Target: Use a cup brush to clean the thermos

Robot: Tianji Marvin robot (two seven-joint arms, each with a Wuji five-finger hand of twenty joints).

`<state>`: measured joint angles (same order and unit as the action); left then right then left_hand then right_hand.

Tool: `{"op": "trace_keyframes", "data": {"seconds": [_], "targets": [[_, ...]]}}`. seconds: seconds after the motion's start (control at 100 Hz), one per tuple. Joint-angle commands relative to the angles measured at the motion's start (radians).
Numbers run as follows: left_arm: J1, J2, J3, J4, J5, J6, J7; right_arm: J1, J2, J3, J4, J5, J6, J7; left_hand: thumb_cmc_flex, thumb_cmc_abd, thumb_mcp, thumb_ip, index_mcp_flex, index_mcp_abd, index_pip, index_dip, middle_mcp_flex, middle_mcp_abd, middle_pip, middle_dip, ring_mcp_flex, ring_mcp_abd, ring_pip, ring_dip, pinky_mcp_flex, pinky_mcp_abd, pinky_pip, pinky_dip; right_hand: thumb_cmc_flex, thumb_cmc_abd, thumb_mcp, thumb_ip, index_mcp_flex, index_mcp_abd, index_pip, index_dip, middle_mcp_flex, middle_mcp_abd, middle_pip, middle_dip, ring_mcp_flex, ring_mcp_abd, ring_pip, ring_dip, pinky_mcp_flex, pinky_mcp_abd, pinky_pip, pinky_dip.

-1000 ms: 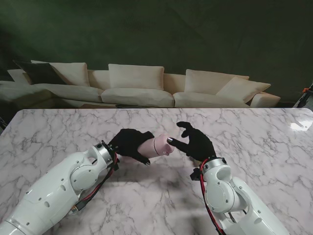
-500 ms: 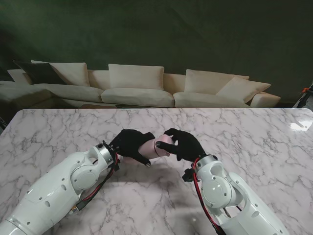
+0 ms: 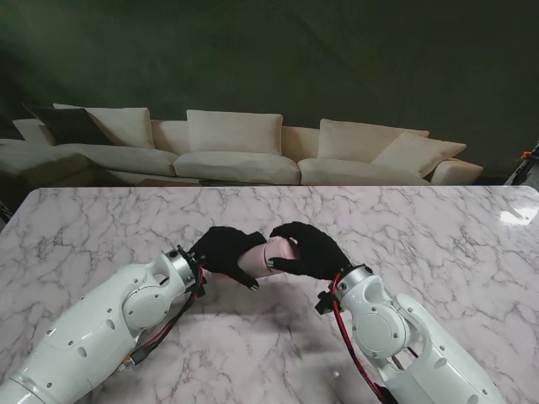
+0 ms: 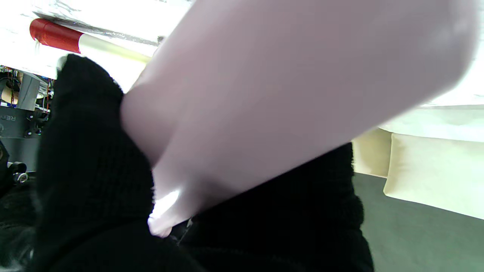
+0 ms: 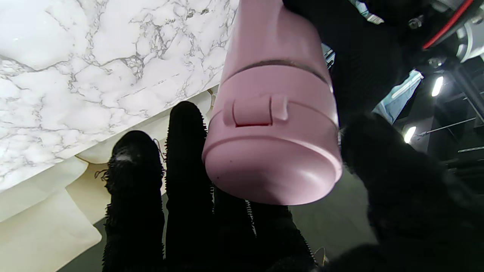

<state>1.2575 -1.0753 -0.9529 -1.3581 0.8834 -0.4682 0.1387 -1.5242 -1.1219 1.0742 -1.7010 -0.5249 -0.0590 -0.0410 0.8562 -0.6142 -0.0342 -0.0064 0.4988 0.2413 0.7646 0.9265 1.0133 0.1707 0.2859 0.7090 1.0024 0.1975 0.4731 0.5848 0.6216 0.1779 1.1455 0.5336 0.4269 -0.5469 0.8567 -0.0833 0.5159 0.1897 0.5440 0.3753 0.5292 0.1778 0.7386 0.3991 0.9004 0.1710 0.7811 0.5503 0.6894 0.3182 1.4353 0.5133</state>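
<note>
Black-gloved fingers (image 5: 187, 151) of the right hand (image 3: 307, 250) curl over the lid end of the one pink thermos (image 3: 278, 252), while the left hand (image 3: 223, 248) wraps its body, holding it lying sideways just above the marble table (image 3: 438, 227). One red-tipped brush handle (image 4: 68, 37) lies on the table beyond.

Right hand (image 3: 307, 250) cups thermos (image 3: 271, 255) lid.

pink thermos (image 5: 272, 124), right hand (image 5: 242, 226) cupping lid
</note>
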Motion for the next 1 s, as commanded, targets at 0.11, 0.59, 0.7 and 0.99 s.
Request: {"op": "trace_keyframes", "data": {"seconds": [0.11, 0.59, 0.7, 0.99], "targets": [[-0.019, -0.008, -0.002, -0.003, -0.012, 0.013, -0.005, -0.002, -0.007, -0.026, 0.021, -0.001, -0.034, -0.024, 0.343, 0.256, 0.414, 0.067, 0.024, -0.211, 0.147, 0.056, 0.031, -0.063, 0.049, 0.023, 0.105, -0.115, 0.191, 0.065, 0.043, -0.164, 0.069, -0.001, 0.143, -0.171, 0.13, -0.071, 0.056, -0.46, 0.276, 0.134, -0.046, -0.039, 0.156, 0.138, 0.014, -0.117, 0.163, 0.078, 0.062, -0.111, 0.019, 0.023], [-0.027, -0.01, 0.002, 0.004, -0.015, 0.015, -0.001, 0.019, -0.014, -0.04, 0.087, -0.009, -0.209, -0.082, 0.344, 0.257, 0.414, 0.065, 0.024, -0.213, 0.147, 0.058, 0.03, -0.061, 0.053, 0.025, 0.106, -0.116, 0.195, 0.067, 0.044, -0.165, 0.071, 0.0, 0.374, -0.155, 0.351, -0.145, 0.349, -0.605, 0.445, 0.204, -0.068, -0.09, 0.084, 0.13, -0.143, -0.103, 0.059, 0.051, -0.092, -0.15, -0.074, 0.109], [-0.028, -0.01, 0.002, 0.006, -0.016, 0.016, -0.001, 0.02, -0.018, -0.039, 0.098, -0.02, -0.23, -0.111, 0.344, 0.257, 0.414, 0.065, 0.024, -0.212, 0.147, 0.058, 0.029, -0.062, 0.053, 0.025, 0.107, -0.116, 0.197, 0.068, 0.045, -0.166, 0.072, 0.001, 0.406, -0.155, 0.382, -0.167, 0.402, -0.608, 0.417, 0.303, -0.033, -0.13, 0.104, 0.152, -0.133, -0.111, 0.1, 0.074, -0.093, -0.167, -0.037, 0.135], [-0.032, -0.01, 0.006, 0.012, -0.02, 0.021, -0.008, -0.01, -0.022, -0.002, 0.077, -0.044, -0.247, -0.154, 0.346, 0.257, 0.415, 0.065, 0.025, -0.213, 0.147, 0.058, 0.029, -0.062, 0.054, 0.026, 0.108, -0.117, 0.2, 0.069, 0.047, -0.167, 0.075, 0.002, 0.41, -0.135, 0.344, -0.17, 0.397, -0.589, 0.405, 0.302, 0.045, -0.136, 0.125, 0.233, -0.058, -0.149, 0.267, 0.099, -0.014, -0.21, 0.057, 0.137]]}}
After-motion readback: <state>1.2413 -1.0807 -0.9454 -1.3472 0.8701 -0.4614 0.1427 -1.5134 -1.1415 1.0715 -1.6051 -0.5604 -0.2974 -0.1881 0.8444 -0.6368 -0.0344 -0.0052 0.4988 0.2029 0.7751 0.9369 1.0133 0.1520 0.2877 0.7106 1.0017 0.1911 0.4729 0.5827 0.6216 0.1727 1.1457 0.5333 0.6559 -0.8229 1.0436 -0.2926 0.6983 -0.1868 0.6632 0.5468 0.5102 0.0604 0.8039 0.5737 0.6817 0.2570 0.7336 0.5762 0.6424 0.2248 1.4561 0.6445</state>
